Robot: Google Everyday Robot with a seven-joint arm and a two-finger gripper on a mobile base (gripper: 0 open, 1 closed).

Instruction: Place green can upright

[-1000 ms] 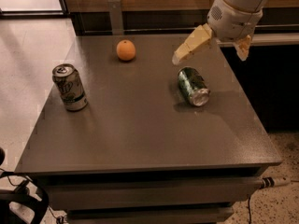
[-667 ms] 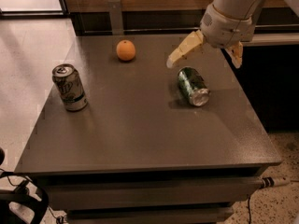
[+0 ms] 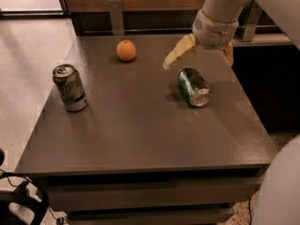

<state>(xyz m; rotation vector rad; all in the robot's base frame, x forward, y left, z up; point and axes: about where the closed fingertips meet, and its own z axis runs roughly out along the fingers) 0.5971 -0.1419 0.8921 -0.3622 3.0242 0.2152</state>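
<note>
The green can (image 3: pixel 193 86) lies on its side on the right part of the grey table (image 3: pixel 136 125), its silver end facing the front right. It has a dark green body with lighter mottled markings. My gripper (image 3: pixel 199 57) hangs just above and behind the can, open, with one tan finger (image 3: pixel 178 53) out to the left and the other finger (image 3: pixel 228 54) at the right. It holds nothing and does not touch the can.
A paler silver-and-white can (image 3: pixel 69 87) stands upright near the table's left edge. An orange (image 3: pixel 126 50) sits at the back middle. A wooden wall and a dark ledge run behind the table. Light floor lies to the left.
My gripper has moved left and downward, coming closer over the lying green can. The can, the orange and the paler can have not moved.
</note>
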